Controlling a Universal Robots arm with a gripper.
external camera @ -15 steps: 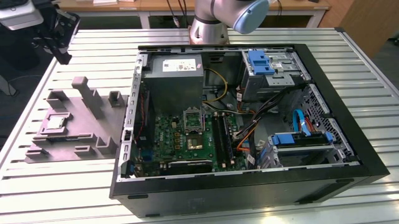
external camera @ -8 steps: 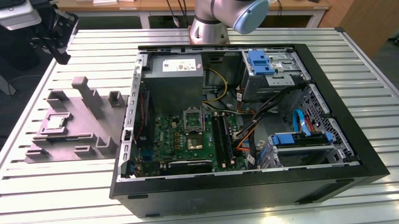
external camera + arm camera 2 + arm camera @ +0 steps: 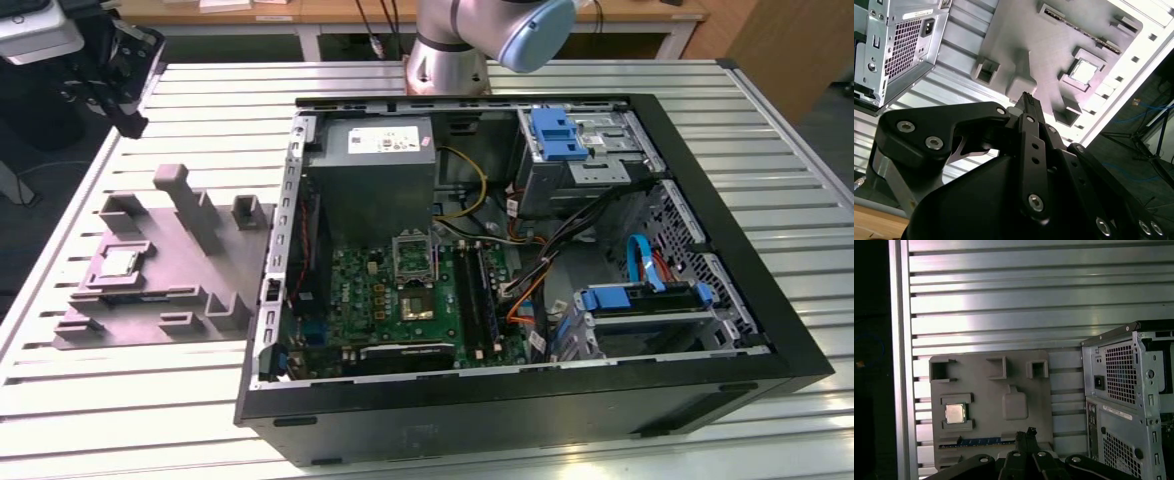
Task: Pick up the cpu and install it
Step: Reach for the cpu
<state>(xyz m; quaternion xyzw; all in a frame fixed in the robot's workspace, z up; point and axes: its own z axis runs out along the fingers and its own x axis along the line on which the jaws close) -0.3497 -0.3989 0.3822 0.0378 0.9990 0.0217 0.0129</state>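
While the cpu (image 3: pixel 118 262) lies flat in a square recess of the grey fixture plate (image 3: pixel 187 262), the arm's jaws hang above the tabletop (image 3: pixel 134 400), well apart from the chip, near the far corner on the exterior view's left. In both wrist views the jaws are closed, fingertips pressed together with nothing between them.

The fixture plate rests on the slatted metal tabletop, just beside the open computer case (image 3: pixel 534 405), on the exterior view's left of it. Several raised blocks and empty pockets stand on the plate around the chip's recess. In the first wrist view the cpu (image 3: pixel 955 413) shows its silvery top framed by two low grey lips, and a blue strip runs along the plate's edge close by. In the second wrist view the cpu (image 3: pixel 1085 71) gleams pale in the same recess, beyond the closed fingertips (image 3: pixel 1027 98).

Inside the case, the green motherboard (image 3: pixel 387 300) lies flat, with an empty brownish socket near its middle and its raised metal frame just beside that. A grey power supply (image 3: pixel 380 165) sits at the far end.
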